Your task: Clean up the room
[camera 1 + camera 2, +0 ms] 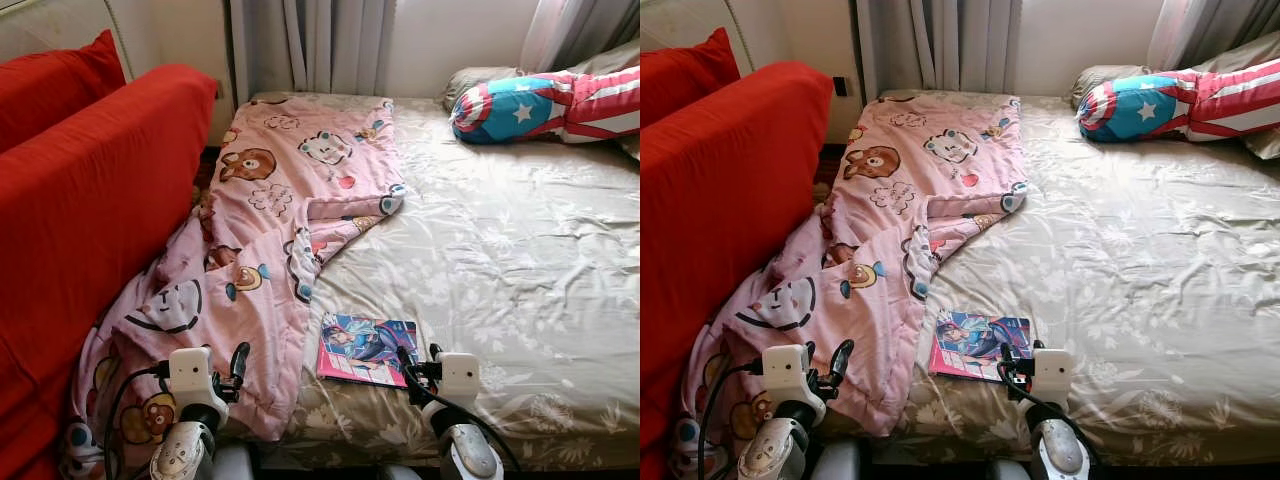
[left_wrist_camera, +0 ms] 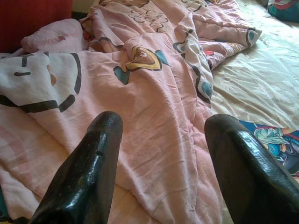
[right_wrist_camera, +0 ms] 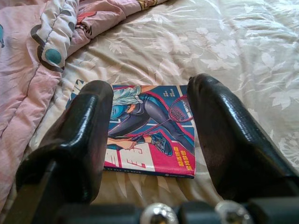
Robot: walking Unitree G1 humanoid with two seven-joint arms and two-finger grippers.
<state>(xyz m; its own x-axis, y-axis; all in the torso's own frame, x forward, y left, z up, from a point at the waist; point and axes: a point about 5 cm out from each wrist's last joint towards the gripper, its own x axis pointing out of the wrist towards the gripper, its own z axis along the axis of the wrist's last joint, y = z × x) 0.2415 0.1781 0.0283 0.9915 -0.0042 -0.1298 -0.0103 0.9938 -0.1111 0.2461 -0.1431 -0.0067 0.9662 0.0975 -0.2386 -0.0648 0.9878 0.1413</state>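
Note:
A colourful comic book (image 1: 365, 349) lies flat on the beige floral bedsheet (image 1: 520, 260) near the bed's front edge. My right gripper (image 1: 416, 372) hovers open just in front of it, its fingers (image 3: 88, 135) framing the book (image 3: 149, 130) in the right wrist view. A rumpled pink cartoon quilt (image 1: 270, 230) covers the bed's left side and hangs over the front corner. My left gripper (image 1: 232, 368) is open above the quilt's (image 2: 154, 107) lower edge, with nothing between its fingers (image 2: 88, 172).
A red sofa (image 1: 90, 220) stands close along the bed's left side. A star-and-stripe bolster (image 1: 545, 105) and pillows lie at the bed's far right. Grey curtains (image 1: 310, 45) hang behind the bed. Bare sheet spreads across the right half.

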